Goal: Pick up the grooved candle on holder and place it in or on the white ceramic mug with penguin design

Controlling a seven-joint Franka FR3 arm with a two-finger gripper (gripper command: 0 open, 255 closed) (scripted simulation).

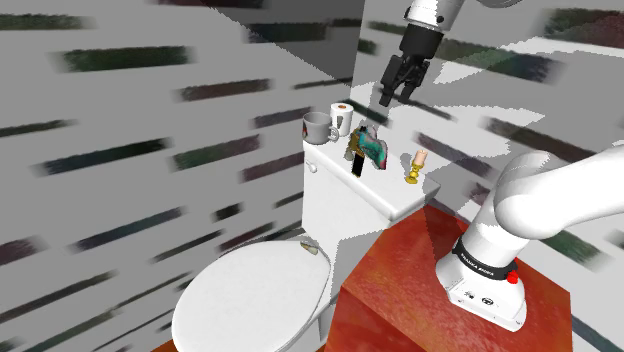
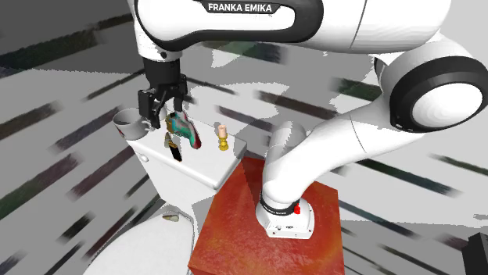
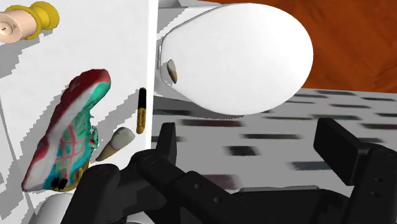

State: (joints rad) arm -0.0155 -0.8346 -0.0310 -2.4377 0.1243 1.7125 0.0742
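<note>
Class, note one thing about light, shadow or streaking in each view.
Shoulder view: smeared dark streaks cover the wall, with a slanted shadow above the mug. Second exterior view: the streaks fan outward. Wrist view: stair-stepped grey shadows lie beside the shoe; the toilet lid shows no glare.

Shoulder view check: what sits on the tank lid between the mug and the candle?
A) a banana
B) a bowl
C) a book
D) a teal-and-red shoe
D: the teal-and-red shoe lies on the tank lid, with the mug toward the shoulder view's left of it and the candle toward its right.
</note>
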